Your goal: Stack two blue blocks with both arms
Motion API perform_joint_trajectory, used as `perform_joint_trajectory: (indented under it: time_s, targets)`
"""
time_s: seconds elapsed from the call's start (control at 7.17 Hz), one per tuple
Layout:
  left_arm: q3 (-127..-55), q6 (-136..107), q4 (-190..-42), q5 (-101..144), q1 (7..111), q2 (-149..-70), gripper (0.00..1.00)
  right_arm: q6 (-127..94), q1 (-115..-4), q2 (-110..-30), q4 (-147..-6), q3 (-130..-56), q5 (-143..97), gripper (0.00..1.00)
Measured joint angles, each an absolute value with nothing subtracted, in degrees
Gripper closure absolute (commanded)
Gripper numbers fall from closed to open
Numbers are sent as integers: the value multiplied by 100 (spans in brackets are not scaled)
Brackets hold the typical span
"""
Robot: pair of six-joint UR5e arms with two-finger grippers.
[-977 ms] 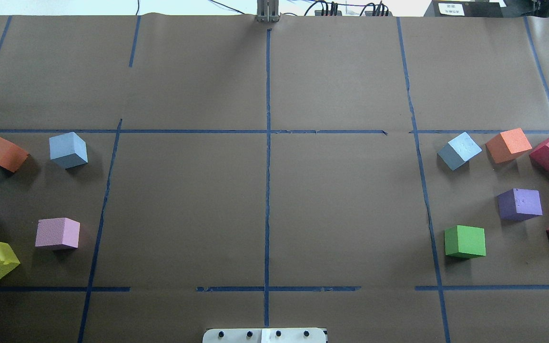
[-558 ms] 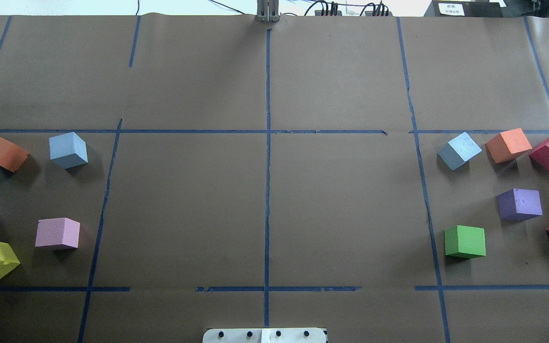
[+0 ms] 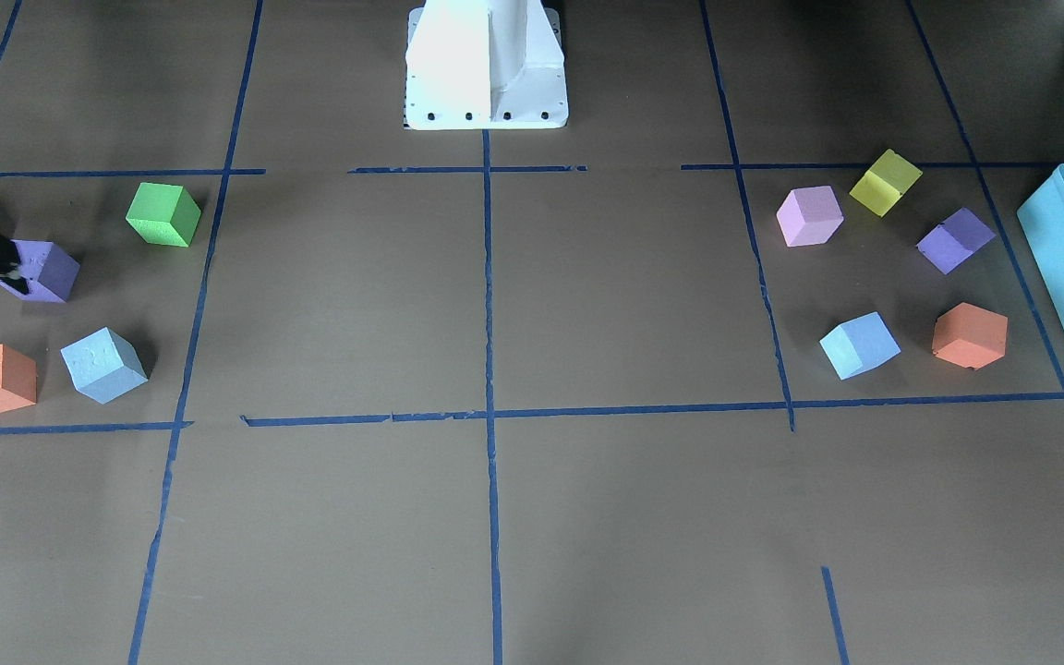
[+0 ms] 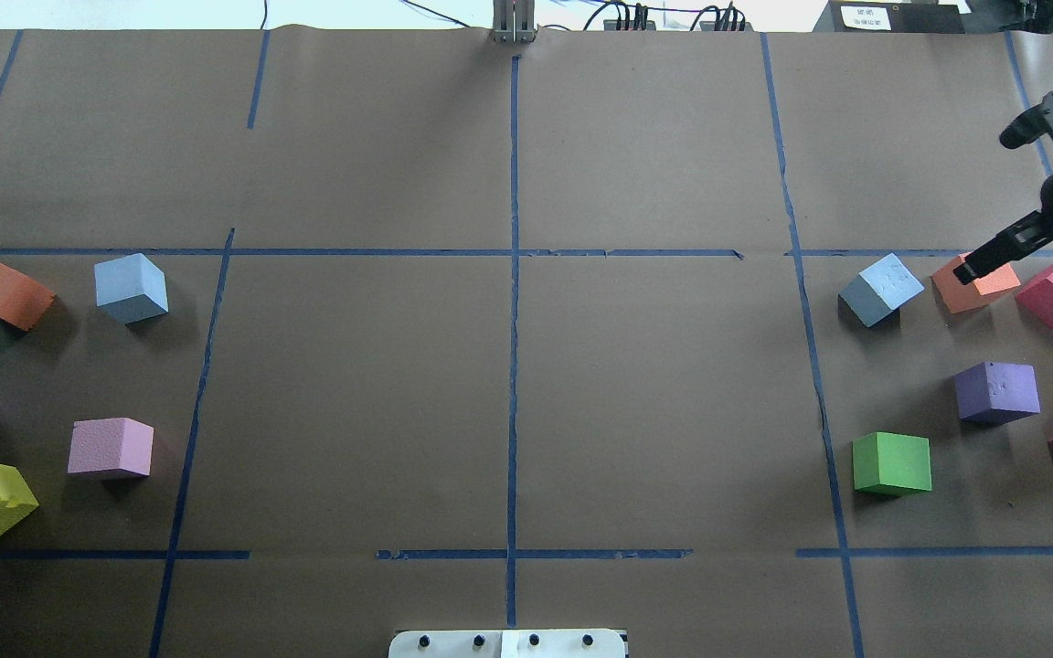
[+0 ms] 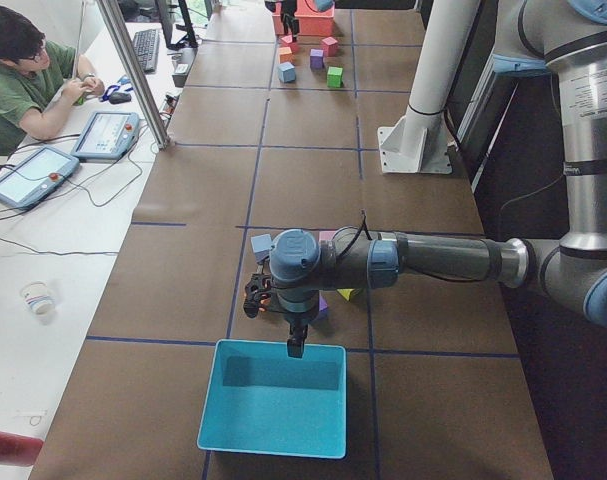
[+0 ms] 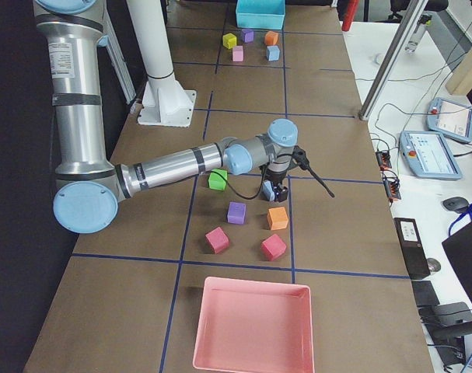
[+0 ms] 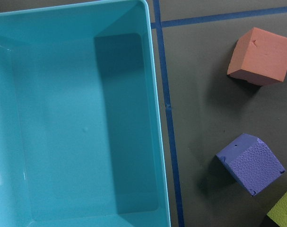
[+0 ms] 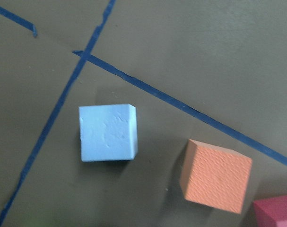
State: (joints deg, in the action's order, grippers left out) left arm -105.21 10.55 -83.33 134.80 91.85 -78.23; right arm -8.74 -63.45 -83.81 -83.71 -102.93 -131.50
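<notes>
**Task status.** No stage of the stack is complete. Both blue blocks rest on the table (image 4: 654, 402), well apart, and neither is gripped.

**Block positions.**
- First blue block (image 4: 131, 288): left part of the overhead view, just below the horizontal tape line (image 4: 353, 251), near an orange block (image 4: 5, 292).
- Second blue block (image 4: 881, 290): right part of the overhead view, just right of the vertical tape line (image 4: 810, 366), near a second orange block (image 4: 956, 294). In the right wrist view it sits left of centre.

**Right gripper** (image 4: 983, 206). It is in the upper right of the overhead view. The jaws are spread wide with nothing between them. The lower finger's tip shows over the second orange block, near the second blue block. This reads as an approach not yet lined up on the block.

**Left gripper** (image 5: 278, 318). It shows only in the left side view, hanging over the far rim of the teal box (image 5: 273, 400). Its opening cannot be told. Its wrist camera looks into that box, with an orange and a purple block at the frame's right and no blue block in sight.

**Remaining work (judged).**
1. Bring each gripper over its own blue block and close on it.
2. Carry both blocks to a shared spot.
3. Set one block down.
4. Seat the other squarely on top and release it.
</notes>
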Motion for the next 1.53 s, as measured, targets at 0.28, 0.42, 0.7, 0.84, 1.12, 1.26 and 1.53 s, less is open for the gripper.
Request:
perform_joint_trajectory:
  time_s: [0.28, 0.42, 0.7, 0.84, 1.12, 1.26, 1.53]
  targets:
    - [-10518, 1055, -8332, 13482, 9185, -7823, 0, -1331, -5811, -8141, -8187, -10101, -12732, 0]
    - [-10515, 1055, -8332, 13481, 9184, -7822, 0, -1391, -5701, -8092, -7961, -9874, -12656, 0]
    - [-10512, 1055, -8332, 13480, 9185, -7822, 0, -1420, -5588, -8053, -7504, -9401, -12611, 0]
    - [-10512, 1055, -8332, 13482, 9185, -7822, 0, -1423, -5531, -8025, -7412, -9230, -12606, 1]
    - [-10512, 1055, -8332, 13482, 9185, -7822, 0, -1426, -5425, -7917, -7365, -8932, -12604, 44]
    - [-10512, 1055, -8332, 13482, 9185, -7822, 0, -1436, -5406, -7890, -7364, -8869, -12604, 62]
    - [-10512, 1055, -8332, 13482, 9184, -7822, 0, -1547, -5399, -7753, -7369, -8855, -12617, 63]
